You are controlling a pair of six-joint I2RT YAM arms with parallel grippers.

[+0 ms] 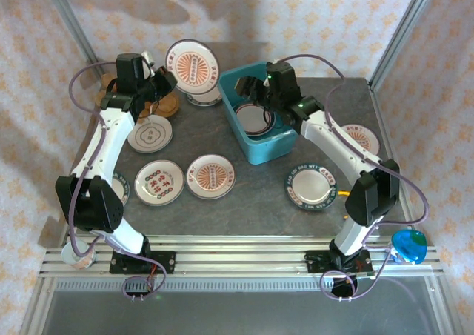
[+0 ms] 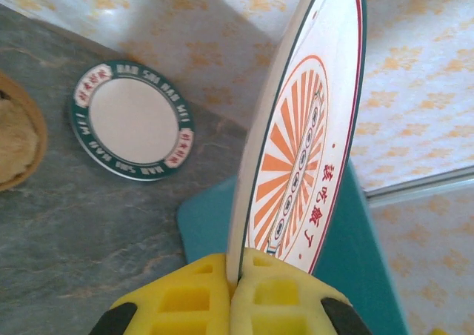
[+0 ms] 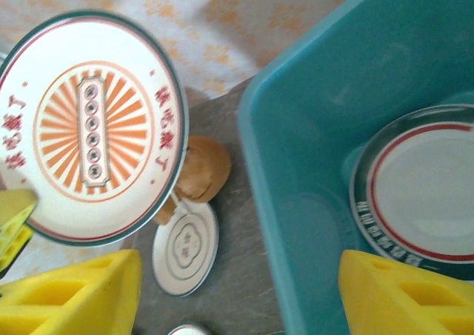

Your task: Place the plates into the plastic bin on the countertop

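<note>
Nearest the arm bases, loose plates lie flat on the worktop (image 1: 252, 201). There is a red-printed plate (image 1: 159, 181) at 8 o'clock, a second printed plate (image 1: 210, 176) at 7 and a green-lettered plate (image 1: 311, 185) at 4.

Beyond them, at 12, stands the plastic bin (image 1: 263, 153), teal with a rolled rim. One red-ringed plate (image 3: 422, 187) lies flat on its floor. The right jaws hang over the bin's far end, spread wide and holding nothing.

Farthest off, at 11, the left jaws pinch the held plate (image 2: 304, 150) by its lower rim. It stands on edge above the worktop, just left of the bin. It is white, with an orange sunburst, red characters and a thin dark rim.

These plates look stiff, smooth and fairly light, probably slippery under the pads and liable to chip if dropped. The rim is the only sensible hold. A plate lying flat offers just its shallow lip, so I judge a deep edge-on pinch safest.
</note>
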